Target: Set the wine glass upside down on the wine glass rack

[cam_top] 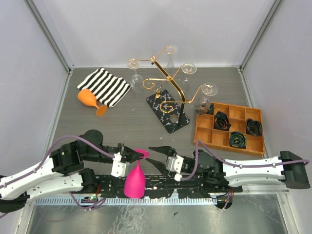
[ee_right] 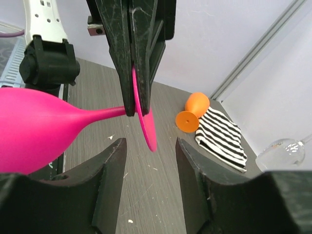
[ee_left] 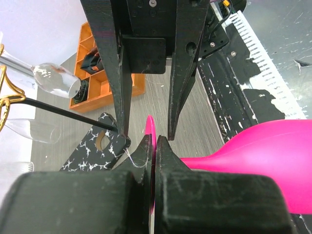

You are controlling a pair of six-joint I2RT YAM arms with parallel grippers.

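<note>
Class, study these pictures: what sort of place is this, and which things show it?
Probably a robot test cell: plain white walls box in the table, the left arm and right arm are mounted at its edge, and props like the wine glass rack stand ready.

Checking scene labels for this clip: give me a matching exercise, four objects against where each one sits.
1 pink wine glass
2 orange goblet
3 clear wine glass
4 black coils

A lying beside the striped cloth
B on the wine glass rack
C in the orange compartment tray
D foot clamped by the left gripper, jaws shut

Pairs: 1-D, 2-A, 3-B, 4-C
</note>
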